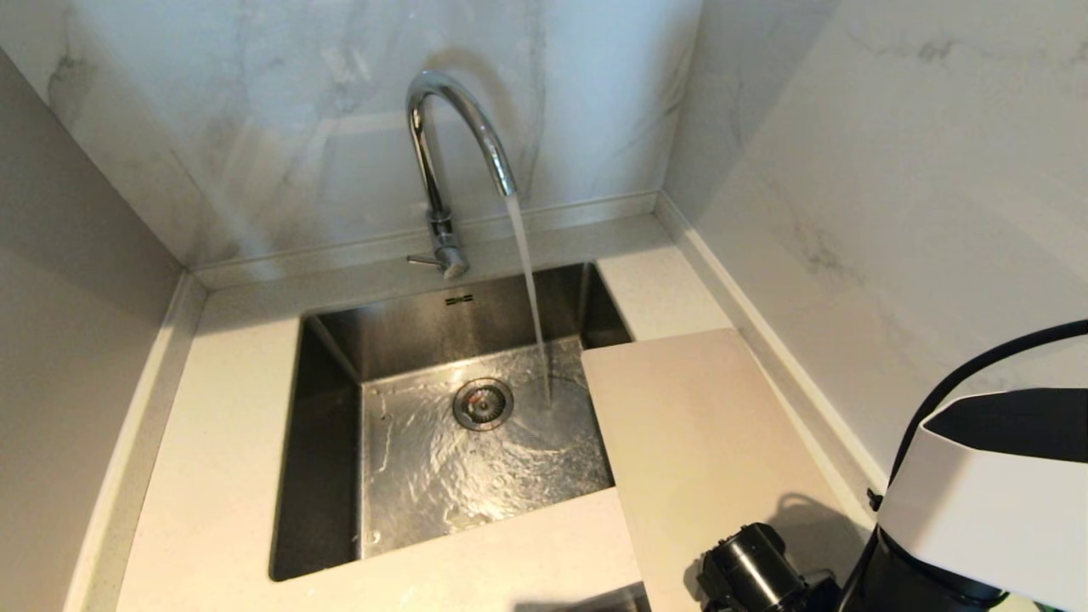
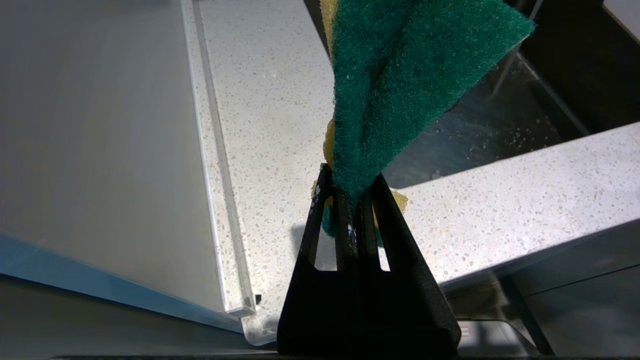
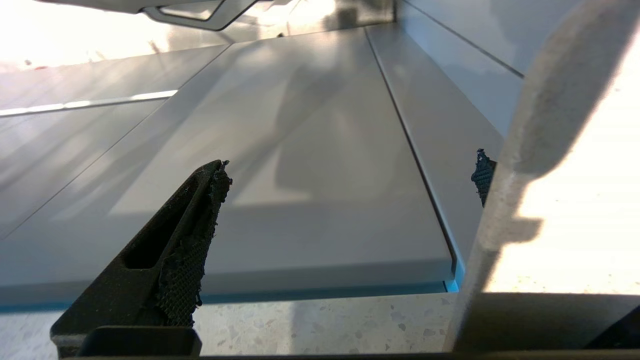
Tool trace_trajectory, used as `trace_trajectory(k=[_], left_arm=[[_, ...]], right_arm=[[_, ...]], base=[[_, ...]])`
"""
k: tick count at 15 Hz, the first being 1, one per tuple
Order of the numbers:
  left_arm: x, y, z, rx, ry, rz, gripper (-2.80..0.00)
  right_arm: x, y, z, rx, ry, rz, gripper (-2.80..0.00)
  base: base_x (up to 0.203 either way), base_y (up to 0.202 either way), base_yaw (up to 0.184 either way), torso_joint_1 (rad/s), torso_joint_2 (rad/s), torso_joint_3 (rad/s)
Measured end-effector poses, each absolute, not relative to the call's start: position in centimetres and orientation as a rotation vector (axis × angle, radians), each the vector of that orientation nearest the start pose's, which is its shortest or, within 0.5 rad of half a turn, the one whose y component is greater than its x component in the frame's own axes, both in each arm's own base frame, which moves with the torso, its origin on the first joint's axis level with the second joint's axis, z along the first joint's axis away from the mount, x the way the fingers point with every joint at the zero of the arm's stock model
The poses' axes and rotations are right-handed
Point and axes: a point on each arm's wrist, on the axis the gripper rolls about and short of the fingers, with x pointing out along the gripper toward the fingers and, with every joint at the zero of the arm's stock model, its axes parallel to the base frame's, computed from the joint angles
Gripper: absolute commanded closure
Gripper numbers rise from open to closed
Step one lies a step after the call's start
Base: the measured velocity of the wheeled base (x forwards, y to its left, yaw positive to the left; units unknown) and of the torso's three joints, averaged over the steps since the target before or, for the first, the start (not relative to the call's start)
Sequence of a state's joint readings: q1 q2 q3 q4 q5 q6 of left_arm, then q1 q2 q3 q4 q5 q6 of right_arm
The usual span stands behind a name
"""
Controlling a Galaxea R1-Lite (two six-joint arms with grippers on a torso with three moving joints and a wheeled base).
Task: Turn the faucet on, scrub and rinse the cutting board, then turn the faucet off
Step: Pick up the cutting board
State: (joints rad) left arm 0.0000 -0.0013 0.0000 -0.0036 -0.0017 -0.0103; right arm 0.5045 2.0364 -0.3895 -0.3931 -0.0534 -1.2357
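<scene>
Faucet (image 1: 442, 161) water is already running while the cutting board (image 1: 705, 442) is lying unscrubbed, the left pincer (image 2: 350, 200) pinching a sponge (image 2: 400, 75), the right pincer (image 3: 350, 185) gaping empty.

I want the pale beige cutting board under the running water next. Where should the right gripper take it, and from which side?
Grip the pale beige cutting board at its near short edge, coming from the robot's side. It lies flat on the counter, far corner overhanging the steel sink. The open right gripper probably already straddles that edge.
</scene>
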Motion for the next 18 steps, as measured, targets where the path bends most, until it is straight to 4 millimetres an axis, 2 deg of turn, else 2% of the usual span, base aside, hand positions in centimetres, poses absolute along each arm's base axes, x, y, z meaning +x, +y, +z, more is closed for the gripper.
trace_trajectory(k=[18], left_arm=[[-2.29, 0.00, 7.58, -0.010, -0.005, -0.002, 0.00]], right_arm=[[19.97, 10.86, -1.01, -1.396, 0.848, 1.120, -2.80]], base=[[0.000, 0.000, 0.000, 0.000, 0.00, 0.000]])
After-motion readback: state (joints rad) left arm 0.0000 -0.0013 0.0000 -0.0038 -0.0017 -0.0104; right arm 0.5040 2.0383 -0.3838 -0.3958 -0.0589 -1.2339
